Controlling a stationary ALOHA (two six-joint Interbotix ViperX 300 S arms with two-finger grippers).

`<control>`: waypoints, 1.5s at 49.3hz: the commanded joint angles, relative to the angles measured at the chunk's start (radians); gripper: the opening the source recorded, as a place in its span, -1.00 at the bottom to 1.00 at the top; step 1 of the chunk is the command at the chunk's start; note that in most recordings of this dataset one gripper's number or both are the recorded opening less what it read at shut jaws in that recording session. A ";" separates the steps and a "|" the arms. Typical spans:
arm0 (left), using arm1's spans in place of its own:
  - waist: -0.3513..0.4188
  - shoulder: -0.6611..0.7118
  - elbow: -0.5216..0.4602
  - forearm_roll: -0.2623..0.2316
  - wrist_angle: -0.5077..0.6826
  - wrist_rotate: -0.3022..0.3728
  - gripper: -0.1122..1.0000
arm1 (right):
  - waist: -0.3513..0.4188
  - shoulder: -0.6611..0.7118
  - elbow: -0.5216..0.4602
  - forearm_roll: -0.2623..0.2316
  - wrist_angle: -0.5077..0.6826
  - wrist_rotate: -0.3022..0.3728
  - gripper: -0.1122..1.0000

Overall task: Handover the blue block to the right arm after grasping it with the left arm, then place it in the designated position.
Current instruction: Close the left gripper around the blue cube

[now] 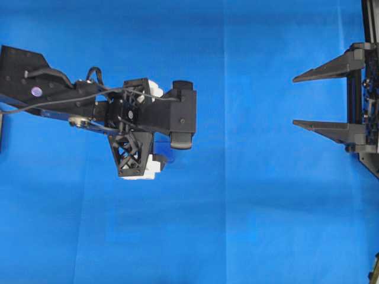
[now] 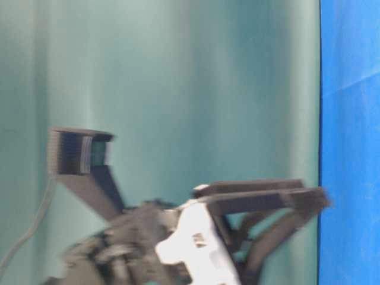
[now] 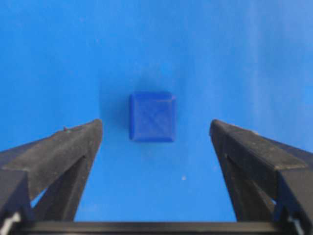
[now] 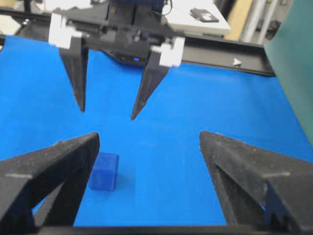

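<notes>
The blue block (image 3: pixel 152 116) lies on the blue cloth (image 3: pixel 220 58), free, under the left gripper (image 3: pixel 155 128), whose fingers stand wide apart above it. The right gripper (image 1: pixel 294 100) is spread wide, well apart, holding nothing.

Blue cloth (image 1: pixel 266 225), teal curtain (image 2: pixel 178 89)

bright even light, soft shadows, blurred table-level view
</notes>
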 commanded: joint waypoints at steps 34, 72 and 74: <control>0.000 0.183 0.092 0.003 -0.272 0.002 0.88 | -0.009 0.028 -0.023 0.003 -0.020 0.002 0.94; -0.002 0.212 0.095 0.005 -0.275 0.014 0.02 | -0.009 0.032 -0.023 0.003 -0.020 0.002 0.94; -0.002 0.210 0.095 0.005 -0.275 0.012 0.02 | -0.009 0.032 -0.023 0.002 -0.020 0.002 0.94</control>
